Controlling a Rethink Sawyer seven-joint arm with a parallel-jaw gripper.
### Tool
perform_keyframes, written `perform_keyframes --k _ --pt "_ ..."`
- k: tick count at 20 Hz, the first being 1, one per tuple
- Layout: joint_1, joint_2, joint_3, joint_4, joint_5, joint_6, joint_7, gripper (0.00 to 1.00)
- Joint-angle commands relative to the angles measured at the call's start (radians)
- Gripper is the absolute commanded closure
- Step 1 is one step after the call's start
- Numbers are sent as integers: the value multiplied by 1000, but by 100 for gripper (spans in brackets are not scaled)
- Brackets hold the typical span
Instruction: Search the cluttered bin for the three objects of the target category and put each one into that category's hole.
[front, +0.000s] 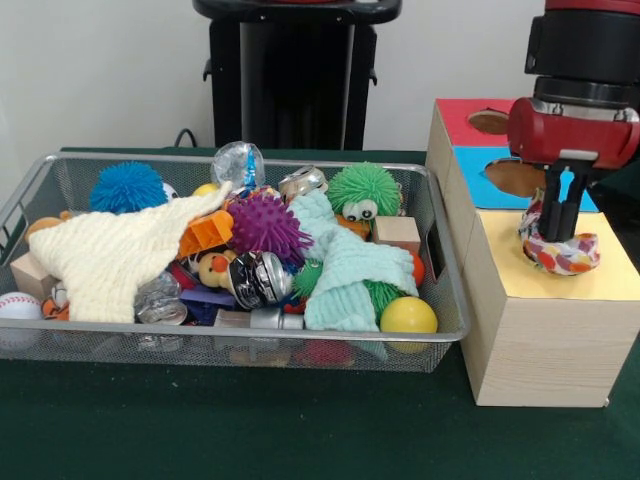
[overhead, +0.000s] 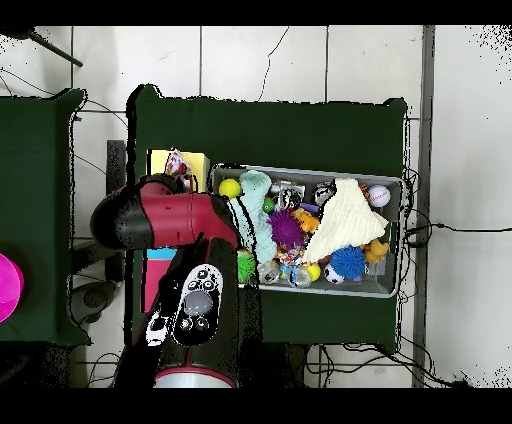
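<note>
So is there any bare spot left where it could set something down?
Yes. The green table in front of the bin is bare, and so is the yellow box top around the wrapper the hand grips. The bin itself is crowded edge to edge, with cloths, balls and cans piled up.

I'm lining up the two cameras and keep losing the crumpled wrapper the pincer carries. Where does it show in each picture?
Front view: the wrapper wad is at the right, held in the pincer above the yellow-topped box.
Overhead view: the wrapper wad is at upper left, over the yellow-topped box, just past the arm's red end.
Shared landmark: the yellow-topped box, beside the wire bin.
</note>
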Motion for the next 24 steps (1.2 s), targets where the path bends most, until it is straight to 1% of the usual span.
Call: perform_keyframes --k 1,5,7,9,15,18,20,24 --pt "-40 45 78 108 -31 -66 139 100" --pt "-39 72 77 94 -31 -68 129 100" --pt "-32 91 68 81 -31 -44 123 100" --pt "-30 105 64 80 -34 -58 126 100" --pt "-35 149 76 82 -29 -130 150 100" --pt "-39 172 85 76 -19 -155 157 100" --pt "-42 192 93 70 -18 -188 163 100" --pt "-27 236 80 46 -6 -229 178 100"
